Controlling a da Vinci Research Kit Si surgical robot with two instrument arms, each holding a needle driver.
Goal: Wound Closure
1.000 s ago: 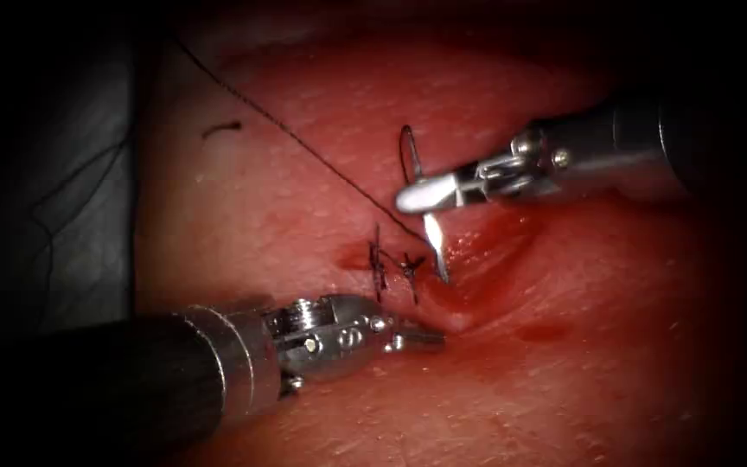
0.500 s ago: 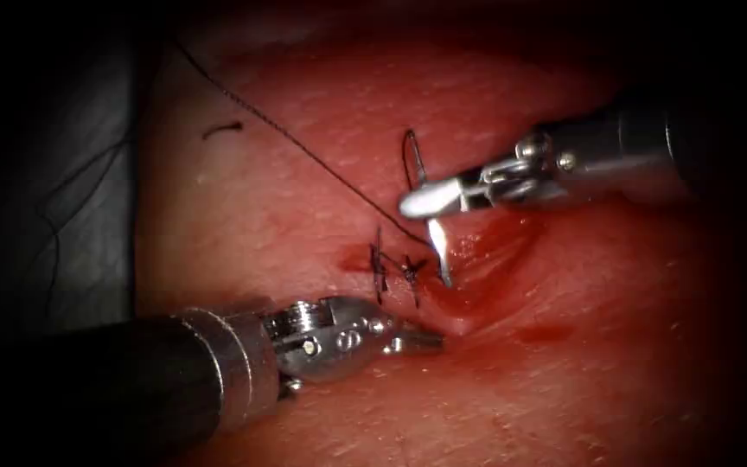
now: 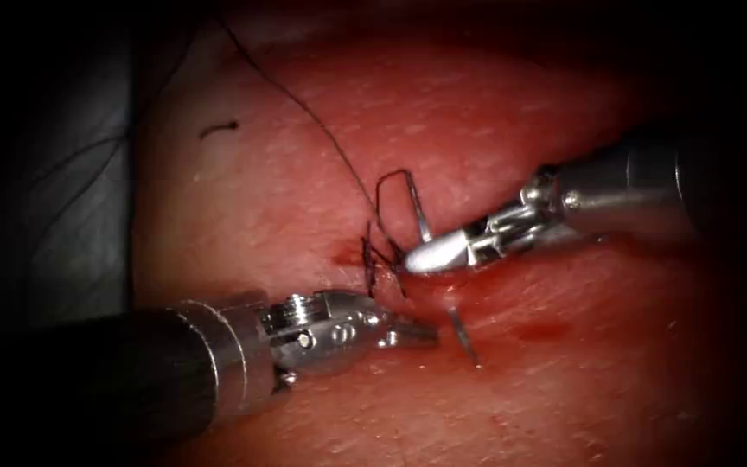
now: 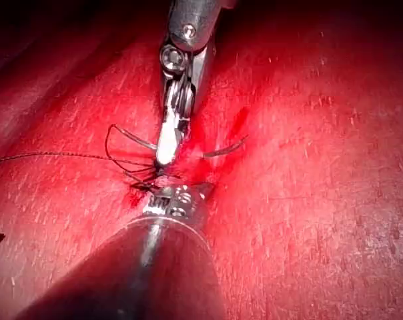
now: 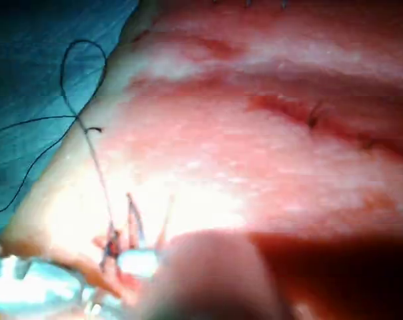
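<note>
Tissue (image 3: 244, 207) backdrop is red pork belly with dark cloth (image 3: 62, 199) along its left edge, red fluid (image 3: 529, 330) pooled round the cut (image 3: 477, 285). Nearest the endoscope: left hand (image 3: 417, 333) enters from lower left, shaft low and nearly flat, tip resting at the near end of the cut just below the knots — jaws look pressed together, nothing seen between them. Just past it sit two tied stitches (image 3: 373, 264) with short dark ends standing up, so part of the closure is done; the cut to the right of them gapes open and unstitched, so most of the run looks left to do. Needle (image 3: 462, 333) has its pointed end showing out of the tissue just right of the left hand's tip, its middle buried under the cut, and its tail end rising above the right hand with the thread bent off it — so it is in the tissue, mid-bite by my read. Right hand (image 3: 425, 257) comes in from the right, wrist angled down-left, jaws closed together, pinching the needle near its tail end; a second ago it sat higher and the needle point was on the far side — hand has come down and rolled the curve through. Farthest: thread (image 3: 304, 108) runs up-left off the tissue, and a loose cut end (image 3: 220, 129) lies well apart.
</note>
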